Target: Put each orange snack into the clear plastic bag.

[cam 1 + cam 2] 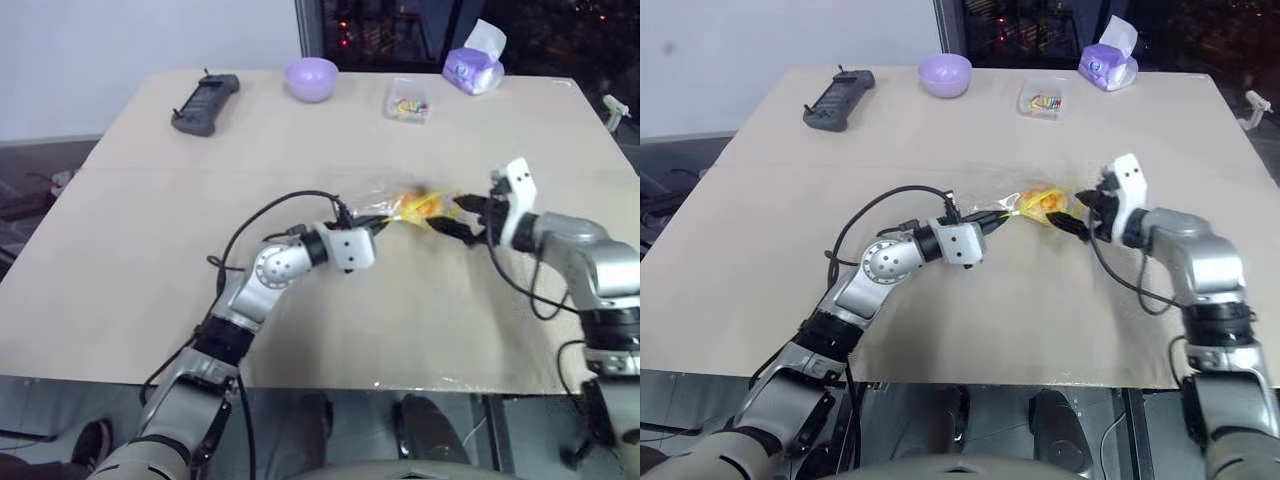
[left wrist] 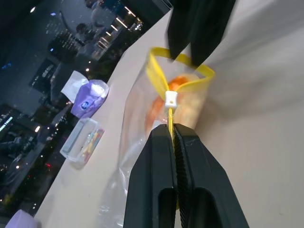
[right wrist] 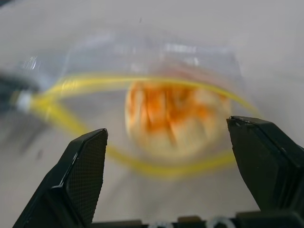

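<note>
The clear plastic bag (image 1: 392,203) lies in the middle of the table with its yellow-rimmed mouth facing my right arm. My left gripper (image 1: 377,226) is shut on the bag's yellow sealing strip (image 2: 171,124), just below the white slider. The orange snack (image 3: 175,118), a round bun, sits inside the bag just behind the mouth and shows through the plastic as the orange snack (image 1: 421,206). At the mouth, my right gripper (image 1: 452,218) stands open, and its fingers (image 3: 83,168) spread wide on either side of the snack with nothing between them.
At the far edge of the table stand a purple bowl (image 1: 311,78), a small clear box of colourful bits (image 1: 407,104) and a purple tissue pack (image 1: 474,68). A black handset (image 1: 205,103) lies at the far left. A black cable loops beside my left arm.
</note>
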